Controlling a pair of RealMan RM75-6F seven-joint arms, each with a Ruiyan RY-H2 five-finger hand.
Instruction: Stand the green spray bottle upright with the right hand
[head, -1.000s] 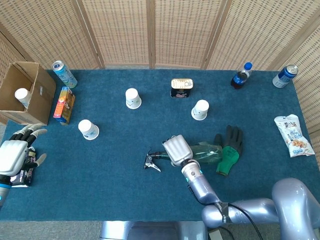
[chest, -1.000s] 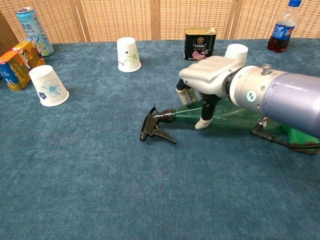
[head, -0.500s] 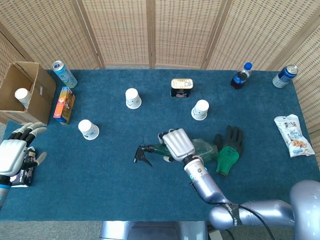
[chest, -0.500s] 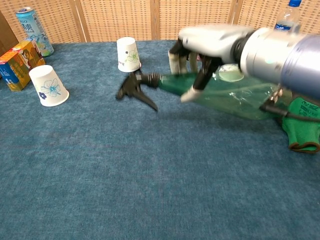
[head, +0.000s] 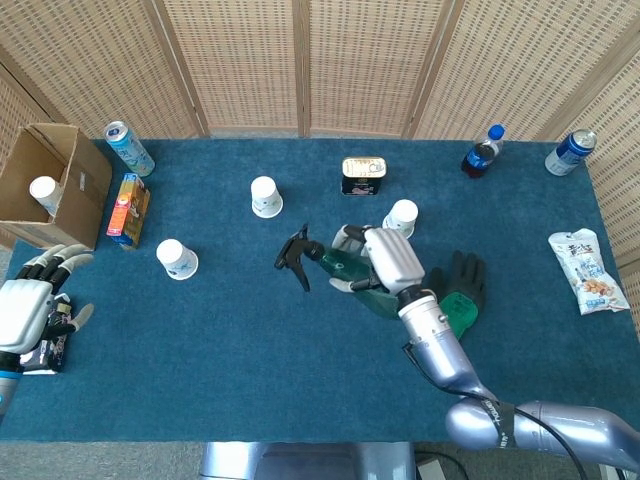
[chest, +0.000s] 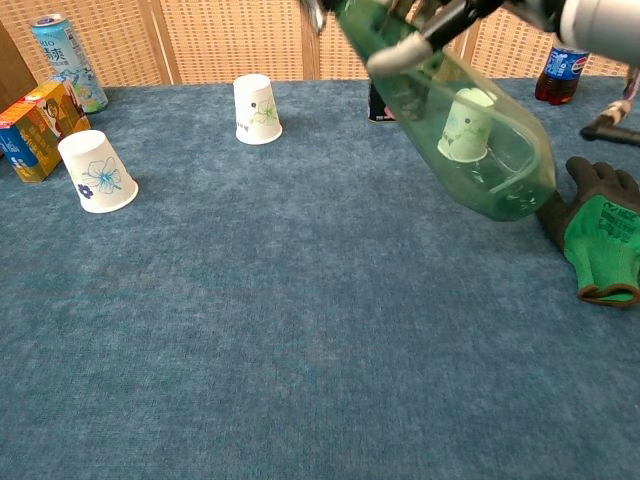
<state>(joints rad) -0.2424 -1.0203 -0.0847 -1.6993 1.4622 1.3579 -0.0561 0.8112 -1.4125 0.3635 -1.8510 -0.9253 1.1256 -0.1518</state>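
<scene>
My right hand (head: 385, 258) grips the green spray bottle (head: 352, 275) around its upper body and holds it off the table, tilted with the black trigger head (head: 296, 254) up and to the left. In the chest view the bottle (chest: 455, 125) slants across the upper right, its base low near the glove, and the fingers (chest: 425, 28) wrap its neck at the top edge. My left hand (head: 30, 310) rests open at the table's left front edge, holding nothing.
A green and black glove (chest: 600, 232) lies right of the bottle's base. Upturned paper cups (head: 401, 219), (head: 265, 196), (head: 177, 259), a tin (head: 362, 175), cola bottle (head: 482, 151), cans (head: 128, 147), (head: 570, 152), a juice carton (head: 128, 208), a snack bag (head: 587, 271) and a cardboard box (head: 42, 185) surround.
My right hand lifted the bottle from lying flat on the cloth and swung it up and back to the right. The trigger end has risen; the bottle now tilts steeply.
</scene>
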